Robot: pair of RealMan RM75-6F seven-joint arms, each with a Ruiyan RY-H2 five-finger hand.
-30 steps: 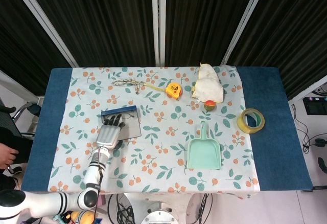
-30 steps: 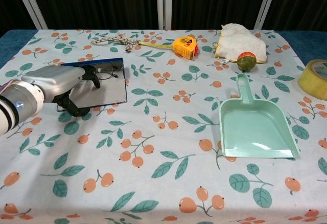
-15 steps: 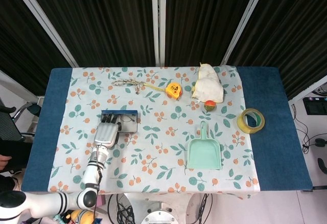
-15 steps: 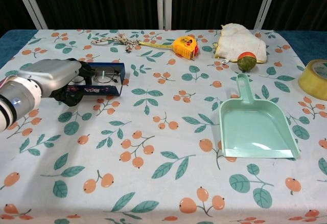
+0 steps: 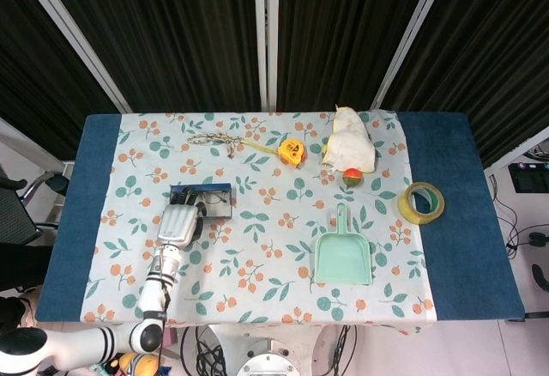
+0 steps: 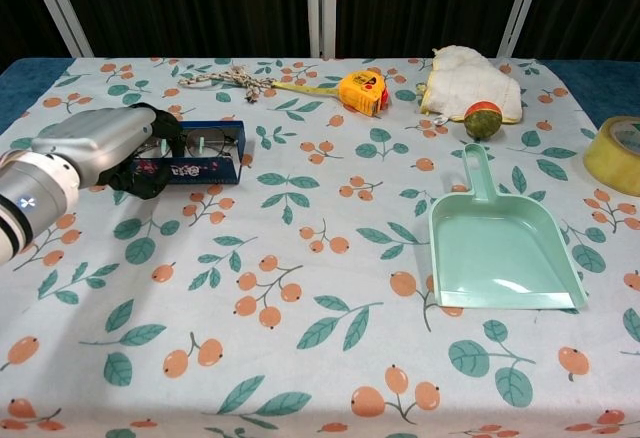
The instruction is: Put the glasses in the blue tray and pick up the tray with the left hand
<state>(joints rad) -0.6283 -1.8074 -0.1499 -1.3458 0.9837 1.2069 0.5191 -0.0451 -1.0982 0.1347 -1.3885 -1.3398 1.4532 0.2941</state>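
1. L hand (image 6: pixel 120 148) has the blue tray (image 6: pixel 195 163) gripped at its left end, fingers wrapped over the rim; tray reads as resting on the surface (image 6: pixel 320 288), side wall w/ label facing the chest cam. Mid-left of frame.
2. Glasses (image 6: pixel 205 142) sit inside the tray, lenses showing just above the wall. Placement looks done, lift not yet under way imo.
3. R hand not visible in either view.
4. Risk: tray is flat but held from one end only, so glasses could slide toward the low side or tip out if it tilts. One-end grip also means tray may pivot or slip from the fingers.
5. Risk: can't tell how deep the fingers go inside; they may press on the glasses frame.
6. Room: open cloth to the right & below the tray. Rope (image 6: pixel 235 80) and tape measure (image 6: pixel 362 91) lie above it, apart. Dustpan (image 6: pixel 500 248), tape roll (image 6: pixel 615 153), white cloth (image 6: pixel 470 78) w/ ball (image 6: pixel 482 118) well apart on the right. Left edge of the surface is near the arm, so straight up is the safest path.
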